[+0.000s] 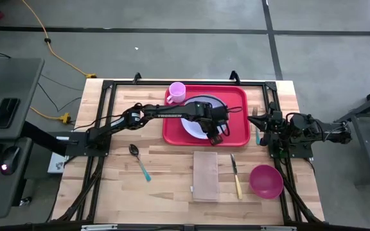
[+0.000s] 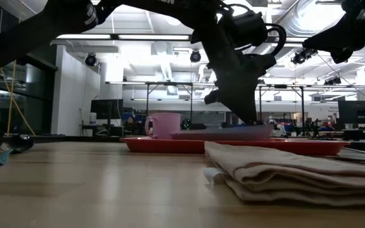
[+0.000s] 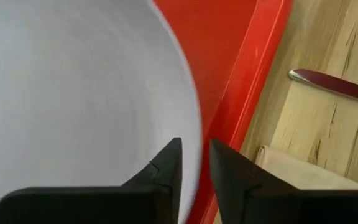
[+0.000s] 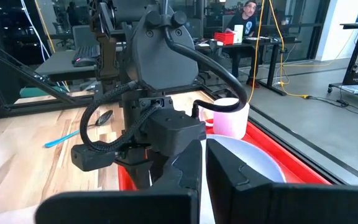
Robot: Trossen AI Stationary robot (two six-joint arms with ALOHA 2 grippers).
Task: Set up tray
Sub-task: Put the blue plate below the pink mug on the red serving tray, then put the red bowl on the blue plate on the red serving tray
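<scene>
My left gripper (image 3: 194,168) is open around the white plate's (image 1: 194,122) rim at its five o'clock edge, on the red tray (image 1: 236,131) at the table's twelve o'clock. I'd back off gently, lifting straight. My right gripper (image 1: 262,125) waits beside the tray, fingers nearly together.

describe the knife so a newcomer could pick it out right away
Start at the red tray in the table's middle. Below it on the bare wood lies a tan napkin; the knife lies just right of it, before the pink bowl. Only it has a pale yellow handle.
</scene>
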